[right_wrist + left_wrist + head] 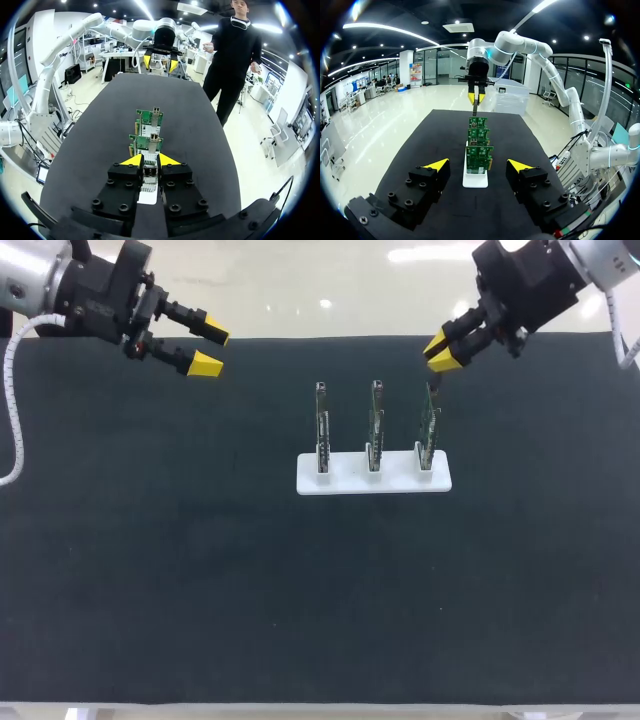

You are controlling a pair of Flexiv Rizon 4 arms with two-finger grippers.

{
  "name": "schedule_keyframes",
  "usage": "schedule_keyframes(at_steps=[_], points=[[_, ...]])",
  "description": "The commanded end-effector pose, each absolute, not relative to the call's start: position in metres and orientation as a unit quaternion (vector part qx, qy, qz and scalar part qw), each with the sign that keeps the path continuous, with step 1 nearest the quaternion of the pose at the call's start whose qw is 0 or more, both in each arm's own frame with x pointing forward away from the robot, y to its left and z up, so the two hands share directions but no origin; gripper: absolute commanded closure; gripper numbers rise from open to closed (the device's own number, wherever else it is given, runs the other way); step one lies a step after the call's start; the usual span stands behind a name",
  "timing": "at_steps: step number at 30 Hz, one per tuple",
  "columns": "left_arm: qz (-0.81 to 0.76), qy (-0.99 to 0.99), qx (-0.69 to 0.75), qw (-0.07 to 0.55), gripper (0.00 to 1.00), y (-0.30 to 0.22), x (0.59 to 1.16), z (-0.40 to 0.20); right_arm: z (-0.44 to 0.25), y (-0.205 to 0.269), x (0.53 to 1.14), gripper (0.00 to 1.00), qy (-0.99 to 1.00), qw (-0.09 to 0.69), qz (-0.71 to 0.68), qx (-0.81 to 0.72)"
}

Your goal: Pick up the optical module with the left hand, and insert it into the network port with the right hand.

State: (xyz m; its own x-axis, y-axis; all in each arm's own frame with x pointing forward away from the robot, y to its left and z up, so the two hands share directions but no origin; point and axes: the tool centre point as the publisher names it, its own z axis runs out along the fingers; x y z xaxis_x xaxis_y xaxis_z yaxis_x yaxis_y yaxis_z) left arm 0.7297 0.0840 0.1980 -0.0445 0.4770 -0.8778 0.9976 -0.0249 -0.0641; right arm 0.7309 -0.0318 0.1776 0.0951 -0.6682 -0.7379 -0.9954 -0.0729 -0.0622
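**Right claw holds the module over the last board; left claw open and bare**

On the black table (150,540) stands a white holder (340,481) with three slots in a row, and each slot carries one green circuit board on edge, upright. The left board (322,430) shows a small silver network port (321,390) at its top edge, and the middle board (375,428) shows the same. The top of the right board (428,432) is partly covered by what hangs above it.

The left gripper (208,348) hovers over the table's far left corner, well apart from the holder. Its yellow-tipped fingers are spread wide with nothing between them. The left wrist view looks down the row of boards through that wide gap (478,165).

The right gripper (438,352) hangs over the far right end of the holder. Its fingers are drawn almost together, pinching the dark, slim optical module (434,384) from both sides. The module points down just over the right board's top edge. Whether it touches the board cannot be told. In the right wrist view the module (149,173) sits between the near-closed fingers (150,160), in line with the boards ahead.
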Motion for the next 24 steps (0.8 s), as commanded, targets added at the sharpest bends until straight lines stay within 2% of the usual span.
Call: schedule_keyframes(at_steps=[1,24], points=[[-0.385,0.612,0.604,0.336,0.00,0.0834,0.7305,0.1982,0.1756,-0.0298,0.7312,1.00,0.613,0.298,0.277,-0.677],[-0.385,0.612,0.604,0.336,0.00,0.0834,0.7305,0.1982,0.1691,-0.0281,0.7328,1.00,0.617,0.297,0.273,-0.675]])
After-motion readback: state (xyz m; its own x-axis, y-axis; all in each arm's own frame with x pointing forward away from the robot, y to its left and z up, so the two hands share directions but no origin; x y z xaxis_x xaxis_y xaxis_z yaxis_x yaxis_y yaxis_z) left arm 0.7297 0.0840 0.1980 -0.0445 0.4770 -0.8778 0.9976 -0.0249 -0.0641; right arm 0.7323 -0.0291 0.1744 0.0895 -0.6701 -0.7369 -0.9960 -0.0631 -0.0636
